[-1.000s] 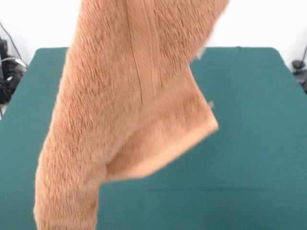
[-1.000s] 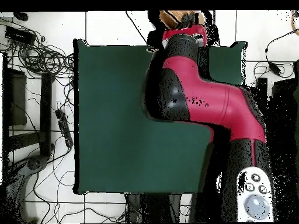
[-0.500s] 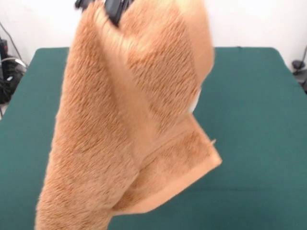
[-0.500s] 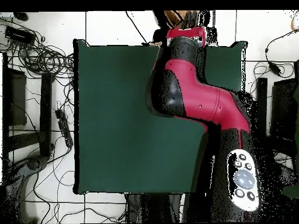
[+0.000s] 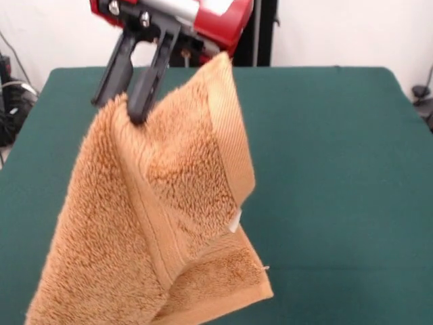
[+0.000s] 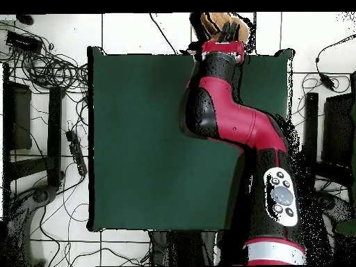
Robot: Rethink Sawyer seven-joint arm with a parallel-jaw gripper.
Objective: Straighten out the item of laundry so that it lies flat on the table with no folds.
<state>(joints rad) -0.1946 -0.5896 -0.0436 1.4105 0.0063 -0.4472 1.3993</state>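
Note:
The item of laundry (image 5: 162, 223), an orange-tan fluffy towel, hangs in the air in the front view, folded over itself, with a woven band down its middle and a small white label (image 5: 234, 221) at its right edge. My gripper (image 5: 120, 108) is shut on its top left edge, black fingers (image 5: 145, 88) pinching the cloth. The towel's bottom runs out of the picture's lower edge. Behind it lies the dark green table (image 5: 338, 169). In the overhead view only a bit of towel (image 6: 217, 21) shows past the table's (image 6: 139, 139) far edge, above the arm.
The red and black arm (image 6: 233, 125) reaches across the right half of the table in the overhead view. Cables and black gear (image 6: 42, 76) lie on the floor to the left. A dark stand (image 5: 265, 30) rises behind the table.
The towel has dropped lower and swung away from the front camera, so the gripper now shows above it. The arm has come down.

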